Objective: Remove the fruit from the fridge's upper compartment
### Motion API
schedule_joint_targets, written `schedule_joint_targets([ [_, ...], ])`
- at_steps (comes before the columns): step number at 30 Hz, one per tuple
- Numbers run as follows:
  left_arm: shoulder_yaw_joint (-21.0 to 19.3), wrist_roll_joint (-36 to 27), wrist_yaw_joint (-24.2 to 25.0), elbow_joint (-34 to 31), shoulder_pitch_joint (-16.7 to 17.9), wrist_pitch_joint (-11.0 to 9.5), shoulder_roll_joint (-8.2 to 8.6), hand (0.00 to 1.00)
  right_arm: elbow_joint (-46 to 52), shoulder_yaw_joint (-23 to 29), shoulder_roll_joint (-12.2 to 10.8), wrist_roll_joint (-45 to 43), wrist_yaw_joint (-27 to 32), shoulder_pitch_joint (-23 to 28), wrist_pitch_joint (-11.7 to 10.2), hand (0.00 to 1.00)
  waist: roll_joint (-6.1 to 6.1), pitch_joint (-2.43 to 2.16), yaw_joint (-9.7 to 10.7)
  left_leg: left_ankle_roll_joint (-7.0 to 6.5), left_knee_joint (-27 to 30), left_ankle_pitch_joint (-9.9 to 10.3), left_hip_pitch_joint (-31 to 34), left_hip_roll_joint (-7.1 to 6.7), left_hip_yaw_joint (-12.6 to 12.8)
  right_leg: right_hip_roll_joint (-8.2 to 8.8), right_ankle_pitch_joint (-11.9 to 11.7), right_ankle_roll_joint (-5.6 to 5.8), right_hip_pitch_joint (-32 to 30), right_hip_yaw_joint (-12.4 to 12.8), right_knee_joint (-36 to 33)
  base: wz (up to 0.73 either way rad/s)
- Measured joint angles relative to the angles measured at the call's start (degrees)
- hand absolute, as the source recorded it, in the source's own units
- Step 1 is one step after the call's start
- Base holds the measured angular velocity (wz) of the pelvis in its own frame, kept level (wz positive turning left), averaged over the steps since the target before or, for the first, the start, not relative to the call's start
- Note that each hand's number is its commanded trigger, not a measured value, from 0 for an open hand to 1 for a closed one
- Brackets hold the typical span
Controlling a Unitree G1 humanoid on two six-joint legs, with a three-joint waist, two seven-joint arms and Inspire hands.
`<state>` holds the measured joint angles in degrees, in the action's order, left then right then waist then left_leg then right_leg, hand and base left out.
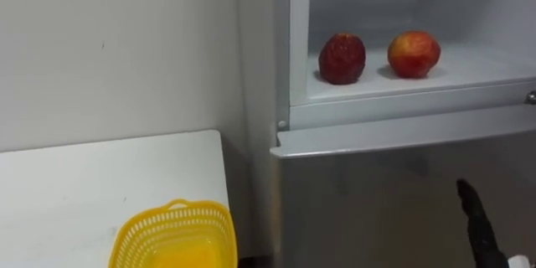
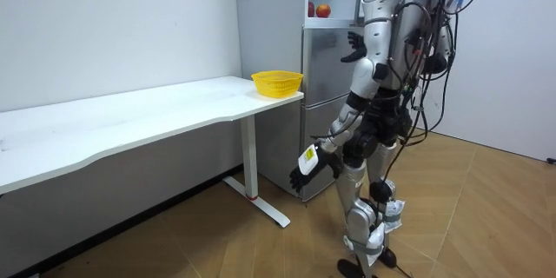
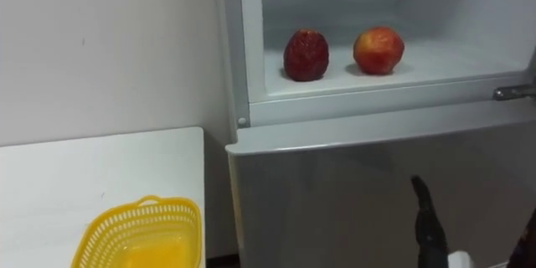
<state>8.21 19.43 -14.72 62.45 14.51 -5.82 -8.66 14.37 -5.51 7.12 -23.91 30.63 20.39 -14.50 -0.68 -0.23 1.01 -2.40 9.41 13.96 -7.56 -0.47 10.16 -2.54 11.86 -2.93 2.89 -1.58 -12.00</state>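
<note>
One open upper fridge (image 1: 377, 0) is standing far right, yellow basket (image 1: 172, 211) near left, left hand (image 2: 304, 167) hanging low; right hand (image 1: 476, 219), fingers straight, should be clearing the sill (image 1: 402, 105) before curling round the darker apple (image 1: 342, 59) inside, left of the brighter apple (image 1: 413, 54)

Illumination is even and diffuse, with no hard glare. The upper fridge compartment (image 1: 477, 75) is brightly lit, almost white. The dark red apple (image 1: 342, 58) and the lighter apple (image 1: 413, 54) throw short soft shadows leftward on the shelf. The lower fridge door (image 1: 394, 193) has a dull grey sheen. The white table (image 1: 84, 184) is bright, with shade beneath it in the room view.
</note>
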Motion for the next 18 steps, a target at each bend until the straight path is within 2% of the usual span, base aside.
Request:
schedule_joint_targets([
  [1, 0.09, 0.02, 0.37, -0.06, 0.06, -0.02, -0.15, 0.00, 0.64, -0.23, 0.34, -1.46, 1.03, -0.70, -0.19, 0.00, 0.00, -0.20, -0.16, 0.00, -0.01, 0.00, 0.01, 0.00, -0.02, -0.05, -0.06, 0.01, 0.05, -0.03, 0.15, 0.00],
  [4, 0.92, -0.02, 1.72, 0.29, 0.28, 0.04, -0.77, 0.00, 2.56, -0.59, 0.54, -3.61, 3.49, -2.42, -1.09, 0.00, 0.17, -0.18, -0.88, 0.00, -0.01, 0.00, -0.07, 0.05, -0.03, -0.16, -0.28, -0.01, 0.33, -0.11, 0.22, 0.00],
  [8, 2.76, -0.10, 3.33, 1.66, -0.46, 0.03, -1.27, 0.00, 4.49, -2.34, 2.12, -4.00, 5.07, -5.52, -2.43, 0.00, 0.45, 0.04, -1.32, 0.00, 0.00, 0.00, -0.82, 0.08, -0.17, -0.10, -0.35, -0.03, 1.38, -0.29, 0.34, 0.03],
  [12, 2.58, -0.73, 4.27, 2.27, -1.48, 0.55, -1.69, 0.00, 4.54, -2.17, 3.09, -5.42, 6.28, -9.00, -3.27, 0.00, 1.15, 0.39, -1.43, 0.01, -0.07, 0.00, -0.79, 0.07, -0.93, 0.12, -0.28, 0.01, 1.79, -0.41, 0.48, 0.06],
  [17, 1.98, 0.40, 4.71, 1.86, -1.35, 0.79, -1.89, 0.00, 4.57, -2.10, 5.84, -5.44, 6.78, -12.91, -3.36, 0.00, 1.71, 0.22, -1.72, 0.00, -0.19, 0.00, -0.67, 0.01, -1.09, -0.08, -0.37, 0.06, 1.73, -0.76, 0.58, 0.01],
  [18, 1.97, 0.48, 5.25, 1.53, -1.37, 0.91, -2.13, 0.00, 4.59, -2.10, 6.53, -5.21, 6.82, -14.17, -3.36, 0.00, 1.98, 0.07, -1.69, 0.00, -0.13, 0.00, -0.58, 0.01, -1.36, -0.03, -0.51, 0.04, 1.72, -1.26, 0.73, 0.11],
])
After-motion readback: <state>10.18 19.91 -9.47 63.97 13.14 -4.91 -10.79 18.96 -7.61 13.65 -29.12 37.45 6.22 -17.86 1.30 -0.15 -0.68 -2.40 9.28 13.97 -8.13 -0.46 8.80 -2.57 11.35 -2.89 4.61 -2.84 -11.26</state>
